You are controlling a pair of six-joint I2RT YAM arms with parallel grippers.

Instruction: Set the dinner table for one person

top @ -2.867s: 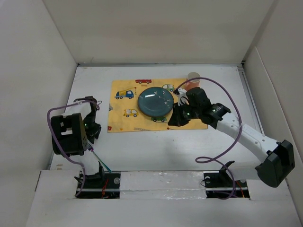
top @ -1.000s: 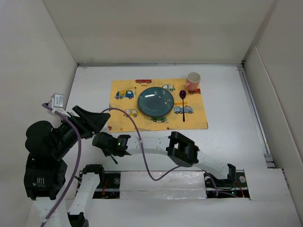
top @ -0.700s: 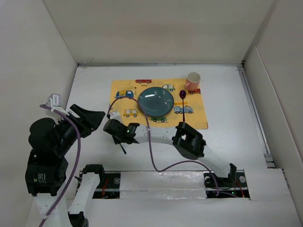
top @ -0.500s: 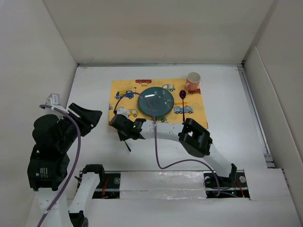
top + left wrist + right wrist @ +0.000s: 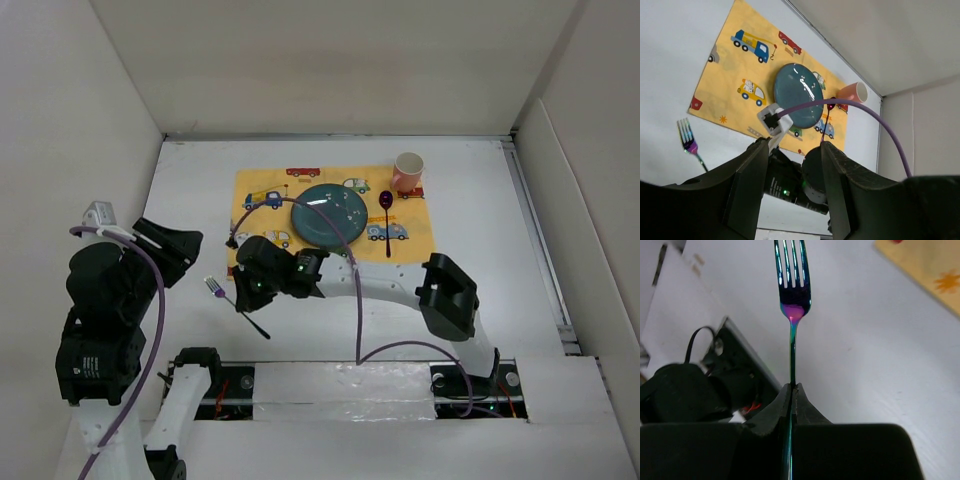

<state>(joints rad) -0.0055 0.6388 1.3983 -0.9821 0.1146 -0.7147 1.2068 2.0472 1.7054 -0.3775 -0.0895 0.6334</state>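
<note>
Right wrist view showed the right gripper pinching a shiny rainbow metal fork by its handle. It likely belonged beside the round blue plate.

- The placemat lies on the dinner table, upper middle of the top view.
- The plate sits on the placemat's middle.
- The spoon lies on the placemat just right of the plate.
- The cup stands at the placemat's upper right corner, above the spoon.
- The fork is off the placemat, below and left of its lower left corner, handle between the right gripper's fingers.
</note>
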